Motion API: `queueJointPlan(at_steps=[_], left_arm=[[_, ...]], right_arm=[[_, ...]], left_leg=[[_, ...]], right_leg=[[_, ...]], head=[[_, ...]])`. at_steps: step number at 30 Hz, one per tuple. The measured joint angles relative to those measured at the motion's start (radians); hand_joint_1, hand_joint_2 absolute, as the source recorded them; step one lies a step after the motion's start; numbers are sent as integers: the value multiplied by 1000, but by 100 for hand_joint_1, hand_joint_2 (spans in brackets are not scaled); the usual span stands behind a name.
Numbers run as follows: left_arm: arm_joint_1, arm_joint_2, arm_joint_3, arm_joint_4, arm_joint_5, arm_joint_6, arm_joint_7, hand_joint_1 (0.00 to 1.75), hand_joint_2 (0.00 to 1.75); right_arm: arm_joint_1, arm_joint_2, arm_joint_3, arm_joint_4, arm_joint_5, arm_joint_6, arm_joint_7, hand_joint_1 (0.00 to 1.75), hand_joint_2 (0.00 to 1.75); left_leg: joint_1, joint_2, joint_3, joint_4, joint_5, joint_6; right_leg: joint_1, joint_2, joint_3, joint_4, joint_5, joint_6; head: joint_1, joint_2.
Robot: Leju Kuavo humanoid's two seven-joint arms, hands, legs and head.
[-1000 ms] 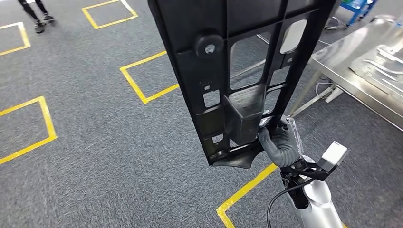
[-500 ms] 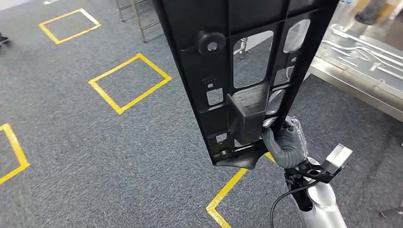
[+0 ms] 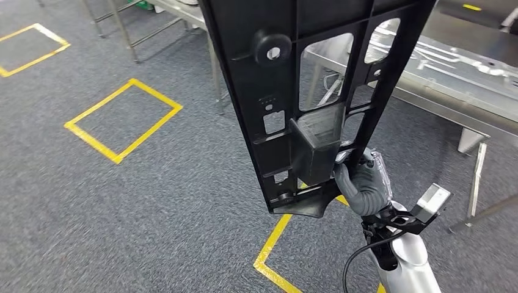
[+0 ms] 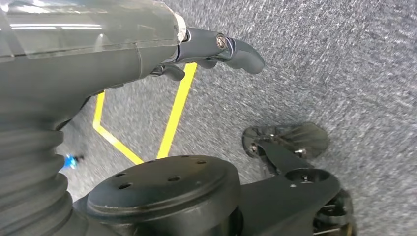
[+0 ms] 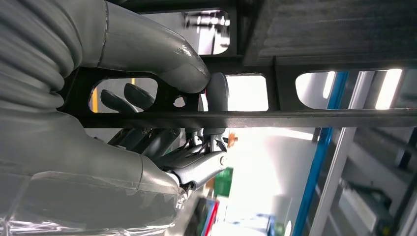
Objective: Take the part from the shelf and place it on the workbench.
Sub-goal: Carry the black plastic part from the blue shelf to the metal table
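Grey carpet (image 3: 153, 201) marked with yellow tape squares (image 3: 124, 119) covers the floor, and a steel worktop (image 3: 452, 85) on thin legs stands at the upper right of the head view, carrying pale metal pieces (image 3: 440, 58) that lie flat on it. The part (image 3: 293, 79), a long black plastic panel with ribs, cut-out windows, a round boss and a box-shaped pocket, is held up in the air in front of the worktop, not touching it. Its long axis runs nearly upright, tilted slightly, with the lower end toward the robot. No writing on it can be read. The right hand (image 3: 360, 183) grips the panel's right long edge near the lower end, thumb on one side of a rib and fingers (image 5: 147, 140) curled through an opening. The left hand (image 4: 206, 49) hangs over the carpet with its fingers apart, holding nothing.
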Motion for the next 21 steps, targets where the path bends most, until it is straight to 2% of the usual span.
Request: queueJointPlan(at_steps=[1,2,3,4,6,7,9,10,12,14,15,16,17,18,19,21], left_arm=[[1,0,0,0,0,0,0,0,175],[2,0,0,0,0,-1,1,0,175],[1,0,0,0,0,-1,1,0,175],[0,0,0,0,0,-2,1,0,175],[-3,0,0,0,1,-3,0,0,175],[-4,0,0,0,1,-3,0,0,175],[-5,0,0,0,3,-3,-2,0,175],[-7,0,0,0,3,-3,-3,0,175],[-8,0,0,0,3,-3,-6,0,175],[-7,1,1,0,4,-3,-9,0,175],[-6,1,1,0,4,-4,-10,0,175],[-7,1,1,0,4,-4,-11,0,175],[-8,1,2,0,4,-5,-11,0,175],[-8,1,2,0,4,-5,-11,0,175],[-8,2,2,0,4,-5,-11,0,175],[-6,3,2,0,4,-6,-10,0,175]], right_arm=[[2,0,0,0,0,0,0,175,175],[4,0,0,0,1,0,1,175,175],[5,0,0,-1,3,0,2,175,175],[6,0,0,-2,5,0,3,175,175],[4,1,0,-6,8,0,5,175,175],[3,1,0,-8,9,0,6,175,175],[2,1,0,-11,12,0,8,175,175],[3,1,0,-12,13,0,9,175,175],[2,1,0,-13,14,0,9,175,175],[0,0,1,-14,15,0,9,175,175],[0,0,1,-14,15,0,9,175,175],[1,-1,1,-14,15,0,9,175,175],[2,-1,1,-14,15,0,10,175,175],[2,-1,1,-14,15,0,10,175,175],[2,-1,1,-14,15,0,10,175,175],[1,-1,1,-14,15,0,10,175,175]], left_leg=[[-2,16,0,0,-2,1],[-3,31,1,0,-3,1],[-4,44,2,0,-5,0],[-5,55,5,0,-7,-2],[-10,72,10,1,-13,-10],[-12,79,12,1,-16,-14],[-13,94,18,0,-21,-24],[-12,92,19,4,-27,-29],[-8,62,-1,58,-62,-38],[-4,25,-62,187,-125,-42],[-3,18,-95,250,-147,-44],[-3,14,-117,288,-152,-45],[-2,13,-121,287,-136,-45],[0,10,-106,247,-102,-44],[2,0,-77,178,-59,-43],[6,-37,-26,57,-9,-40]], right_leg=[[-1,-4,-12,25,-3,1],[-1,-7,-3,11,11,1],[0,-14,26,-40,39,-1],[2,-31,69,-112,67,-5],[11,-64,133,-223,99,-17],[16,-72,145,-245,101,-23],[18,-55,146,-252,100,-33],[16,-46,148,-256,101,-38],[10,-29,155,-264,105,-48],[9,-11,156,-265,105,-54],[9,0,156,-265,105,-55],[9,12,157,-264,105,-55],[9,24,158,-264,104,-54],[8,37,160,-262,103,-52],[7,50,162,-260,101,-49],[7,75,159,-252,98,-40]], head=[[0,0],[0,0],[0,0],[0,0],[0,0],[0,0],[0,0],[0,0],[0,0],[0,0],[0,0],[0,0],[0,0],[0,0],[0,0],[0,0]])
